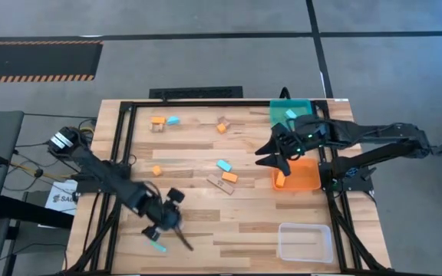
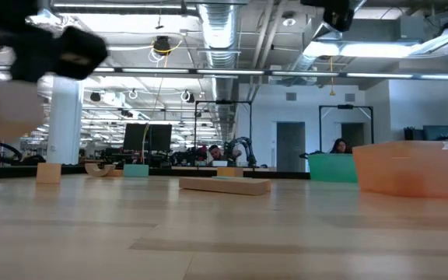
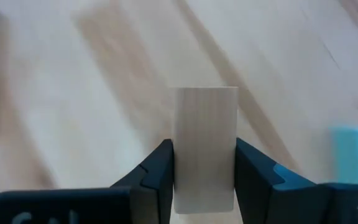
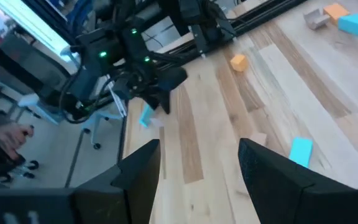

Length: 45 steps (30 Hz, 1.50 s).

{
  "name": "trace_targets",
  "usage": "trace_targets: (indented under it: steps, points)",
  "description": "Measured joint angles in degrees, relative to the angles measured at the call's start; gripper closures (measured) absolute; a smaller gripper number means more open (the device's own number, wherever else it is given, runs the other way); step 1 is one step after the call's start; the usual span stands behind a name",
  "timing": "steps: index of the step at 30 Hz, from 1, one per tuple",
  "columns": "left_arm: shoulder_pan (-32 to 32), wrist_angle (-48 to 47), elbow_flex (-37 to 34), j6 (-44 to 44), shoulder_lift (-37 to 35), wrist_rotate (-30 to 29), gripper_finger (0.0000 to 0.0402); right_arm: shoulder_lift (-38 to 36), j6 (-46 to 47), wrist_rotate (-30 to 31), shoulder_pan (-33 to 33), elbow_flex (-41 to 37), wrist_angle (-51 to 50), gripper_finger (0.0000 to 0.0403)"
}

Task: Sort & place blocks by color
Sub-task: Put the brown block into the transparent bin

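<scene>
My left gripper [image 3: 205, 186] is shut on a plain tan wood block [image 3: 206, 130] over the table's near left part [image 1: 171, 222], just above the wood. A cyan block [image 3: 355, 155] lies on the table beside it [image 1: 158, 247]. My right gripper [image 4: 197, 168] hangs open and empty at the right [image 1: 275, 156], beside the orange bin [image 1: 307, 184], which holds an orange block [image 1: 280, 180]. More blocks lie scattered mid-table: orange [image 1: 157, 121], cyan [image 1: 223, 165], tan [image 1: 221, 185]. My left gripper pinches the tan block's two long side faces [image 3: 182, 162] between its two fingers [image 3: 157, 171], at the block's end nearest the wrist. The fingers slant steeply down and lie along the block, whose other end [image 3: 206, 93] sticks out past the fingertips. It looks lifted clear of the table.
A teal bin [image 1: 301, 105] with a cyan block inside stands at the far right. A clear bin [image 1: 305, 242] sits at the near right. Black frame rails [image 1: 121, 146] run along the table's left, far and right edges. Bare wood lies between the near-left cyan block and the clear bin.
</scene>
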Motion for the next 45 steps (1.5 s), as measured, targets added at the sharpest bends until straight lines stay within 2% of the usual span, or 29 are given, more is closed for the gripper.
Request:
trace_targets:
  steps: [4, 8, 13, 17, 19, 22, 30, 34, 41, 45]
  points:
    - [5.94, 9.14, 0.0, 4.73, -0.38, -0.52, 0.0302, -2.29, 3.84, 0.26, 1.06, 0.01, -0.75, 0.0163]
    - [11.15, 24.77, 0.02, 6.71, 1.63, 1.06, 0.0302, -3.15, 5.52, 0.24, 3.59, 0.01, -1.02, 0.0163]
    - [13.84, 46.34, 0.09, -0.9, 6.95, 0.32, 0.0302, -4.1, 4.14, 0.15, 8.23, 0.03, -3.98, 0.0163]
    - [12.95, 58.62, 2.94, -12.64, 14.81, -5.67, 0.0302, -5.29, 1.64, 0.01, 11.77, -0.01, -7.12, 0.0163]
    - [12.0, 60.08, 6.82, -17.1, 19.43, -8.26, 0.0302, -6.33, 1.02, 0.0, 13.3, -0.01, -8.12, 0.0163]
    - [10.59, 60.45, 15.13, -19.6, 26.8, -9.0, 0.0302, -7.73, -0.6, 0.02, 15.21, 0.01, -8.83, 0.0163]
    - [8.7, 52.22, 39.74, -19.82, 45.06, -9.18, 0.0302, -11.28, -2.29, 0.07, 19.27, 0.01, -11.59, 0.0163]
    - [8.74, 52.13, 51.03, -18.56, 53.16, -6.9, 0.0302, -12.68, -2.46, 0.07, 20.67, 0.01, -12.92, 0.0163]
    - [9.09, 52.1, 65.13, -13.9, 61.78, -1.92, 0.0302, -13.32, -2.46, 0.22, 20.97, 0.01, -13.0, 0.0163]
    - [9.7, 51.99, 69.89, -11.48, 65.38, -1.88, 0.0302, -13.11, -2.46, 0.22, 20.97, 0.01, -13.41, 0.0163]
